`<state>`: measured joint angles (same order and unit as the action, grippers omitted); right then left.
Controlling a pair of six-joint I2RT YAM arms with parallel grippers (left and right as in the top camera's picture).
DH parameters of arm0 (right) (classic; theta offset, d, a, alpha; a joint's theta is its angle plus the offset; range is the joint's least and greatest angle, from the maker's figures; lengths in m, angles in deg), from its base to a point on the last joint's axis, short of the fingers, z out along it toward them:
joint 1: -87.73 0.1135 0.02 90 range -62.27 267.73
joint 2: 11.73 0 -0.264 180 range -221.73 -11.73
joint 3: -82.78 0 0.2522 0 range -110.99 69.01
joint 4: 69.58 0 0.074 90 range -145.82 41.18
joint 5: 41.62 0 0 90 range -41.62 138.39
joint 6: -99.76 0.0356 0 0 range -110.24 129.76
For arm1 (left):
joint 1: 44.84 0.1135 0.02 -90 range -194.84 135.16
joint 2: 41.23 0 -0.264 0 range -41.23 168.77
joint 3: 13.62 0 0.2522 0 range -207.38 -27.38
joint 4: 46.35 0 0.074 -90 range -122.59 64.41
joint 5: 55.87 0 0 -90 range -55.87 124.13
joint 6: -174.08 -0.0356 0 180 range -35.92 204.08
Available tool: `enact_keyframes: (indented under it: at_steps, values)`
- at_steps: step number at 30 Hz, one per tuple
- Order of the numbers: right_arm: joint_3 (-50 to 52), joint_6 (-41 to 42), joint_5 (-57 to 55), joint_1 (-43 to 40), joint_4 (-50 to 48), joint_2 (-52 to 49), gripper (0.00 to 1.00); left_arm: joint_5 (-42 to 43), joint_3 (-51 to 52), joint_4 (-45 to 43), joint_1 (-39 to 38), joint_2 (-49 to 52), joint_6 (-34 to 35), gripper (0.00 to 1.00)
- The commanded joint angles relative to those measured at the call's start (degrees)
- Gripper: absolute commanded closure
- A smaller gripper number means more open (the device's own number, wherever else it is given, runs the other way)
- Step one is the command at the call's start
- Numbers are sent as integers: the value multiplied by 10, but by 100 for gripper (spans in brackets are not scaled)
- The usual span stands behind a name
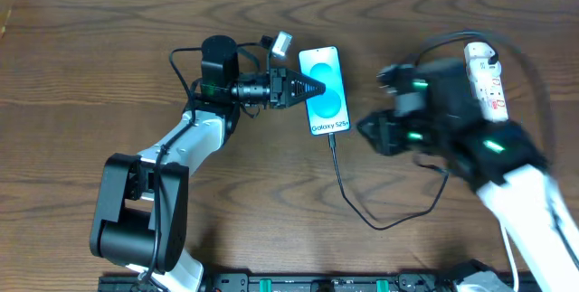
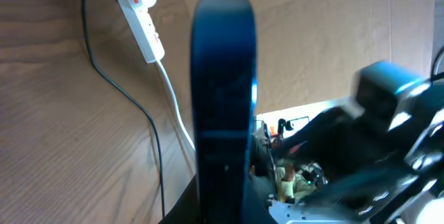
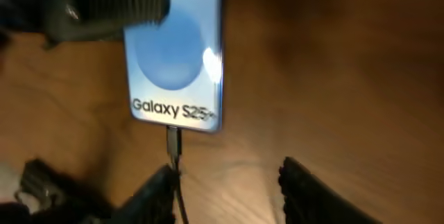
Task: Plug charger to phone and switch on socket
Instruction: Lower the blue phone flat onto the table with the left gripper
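The left end effector (image 1: 303,88) is grasping the phone (image 1: 326,93) at upper centre of the tabletop (image 1: 90,39), the charger (image 3: 173,141) sitting plugged in its lower edge. The right end effector (image 3: 225,191) is hanging released, to the lower right of it.

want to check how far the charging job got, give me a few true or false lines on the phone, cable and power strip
1. The cable is plugged into the bottom of the phone. True.
2. The phone's screen is dark. False: it is lit blue.
3. The right gripper is clamped on the cable. False: it is open and holds nothing.
4. The left gripper touches the phone. True.
5. The power strip lies under the left arm. False: it is by the right arm.
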<state>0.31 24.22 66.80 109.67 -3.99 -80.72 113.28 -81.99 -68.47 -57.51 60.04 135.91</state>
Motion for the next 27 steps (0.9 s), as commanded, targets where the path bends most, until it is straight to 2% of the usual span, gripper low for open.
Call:
enact_keyframes:
  at_steps: [1, 7, 13, 16, 20, 23, 27]
  values:
    - [-41, -18, -37, -46, 36, 91, 47, 12, 0, -7, -4, -4, -21, 93]
    - [-55, -19, -162, -90, 64, 249, 31, -56, -7, -39, -47, -17, -21, 93]
    - [-55, -19, -287, -90, 69, 383, 15, -142, -54, -9, -82, -17, -43, 93]
    - [-55, -18, -308, -90, 82, 417, 13, -200, -99, 119, -94, -17, -130, 93]
    - [-53, -17, -310, -90, 99, 422, 13, -328, -195, 365, -117, -7, -278, 93]
    - [-49, -17, -310, -90, 99, 420, 13, -339, -240, 420, -129, 14, -314, 93]
    - [-37, -16, -316, -90, 94, 410, 12, -330, -302, 456, -132, 94, -315, 93]
